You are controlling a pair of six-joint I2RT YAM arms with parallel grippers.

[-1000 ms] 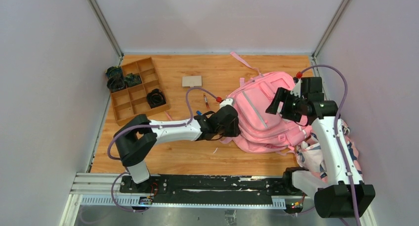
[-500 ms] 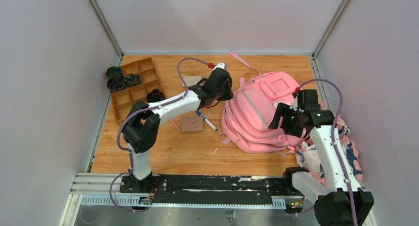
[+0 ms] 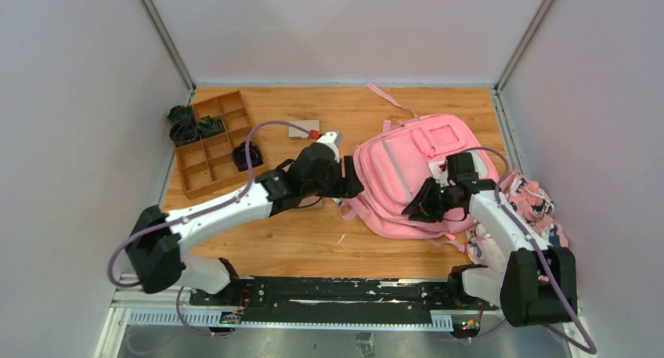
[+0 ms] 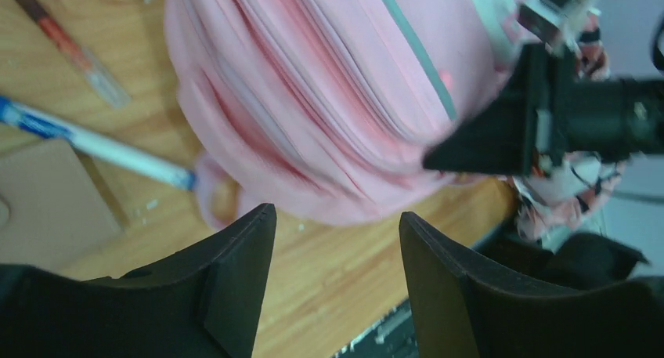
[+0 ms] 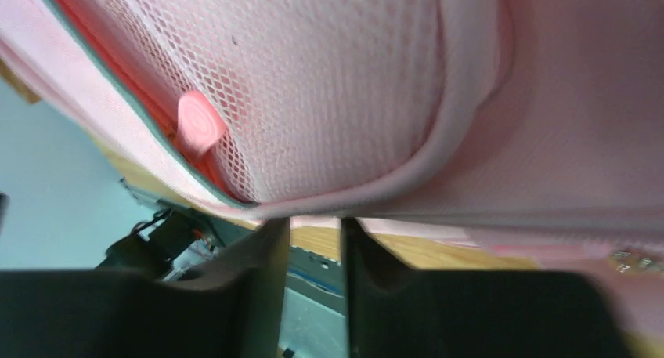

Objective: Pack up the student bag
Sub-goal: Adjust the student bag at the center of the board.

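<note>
- Divided wooden tray (image 3: 196, 172): rectangular compartments, dark crumpled items (image 3: 247, 156) in some, at the left of the wood-grain surface (image 3: 313, 244).
- Flat brown wallet (image 4: 47, 201), beside a slim blue-and-white pen (image 4: 94, 142) and a clear red-banded pen (image 4: 70, 48), all lying on the surface.
- Left tool (image 4: 337, 213): black wedge-shaped fingers spread wide, nothing between them, above the bag's near-left rim.
- Student bag (image 3: 391, 178): soft pink fabric, rounded, grey zipper strip, lying flat right of centre.
- Right tool (image 5: 315, 221): fingers narrowly apart at a piped seam below a pink mesh pocket (image 5: 329, 84); whether they pinch it cannot be told.
- Patterned cloth bundle (image 3: 532, 209): crumpled, touching the bag's right side.
</note>
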